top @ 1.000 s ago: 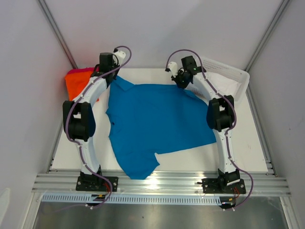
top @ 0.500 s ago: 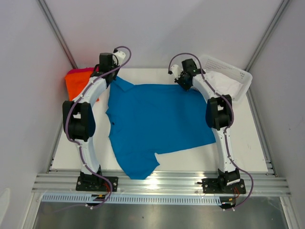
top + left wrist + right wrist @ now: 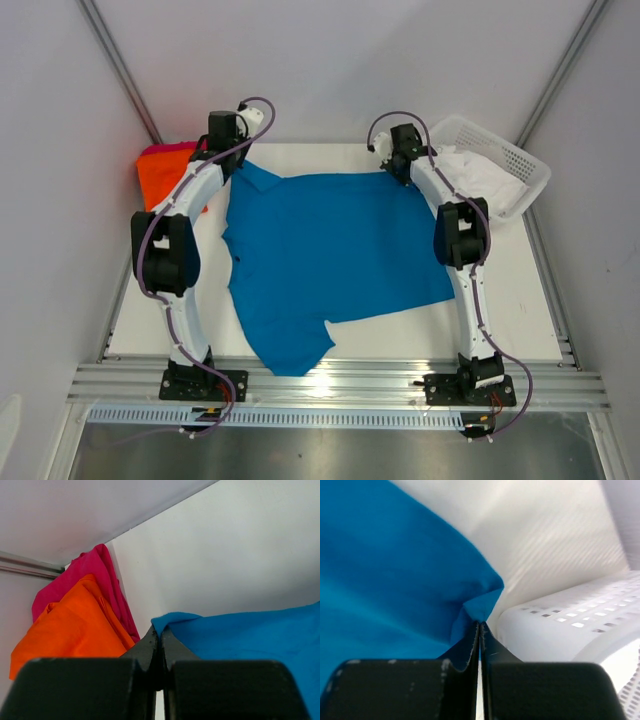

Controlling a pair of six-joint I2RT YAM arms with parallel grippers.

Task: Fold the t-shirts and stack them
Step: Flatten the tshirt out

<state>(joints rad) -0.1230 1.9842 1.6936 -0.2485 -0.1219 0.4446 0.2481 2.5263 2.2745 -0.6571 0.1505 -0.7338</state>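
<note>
Shifted right along with basket (image 3: pixel 522 166): right gripper (image 3: pixel 480 624) clamped on blue shirt (image 3: pixel 330 250) corner; left gripper (image 3: pixel 160 632) clamped on another.

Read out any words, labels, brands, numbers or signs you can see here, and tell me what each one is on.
None can be read in any view.
The blue shirt, orange shirt, pink shirt and white basket are plain.
A tiny dark mark on the blue shirt is too small to make out.
</note>
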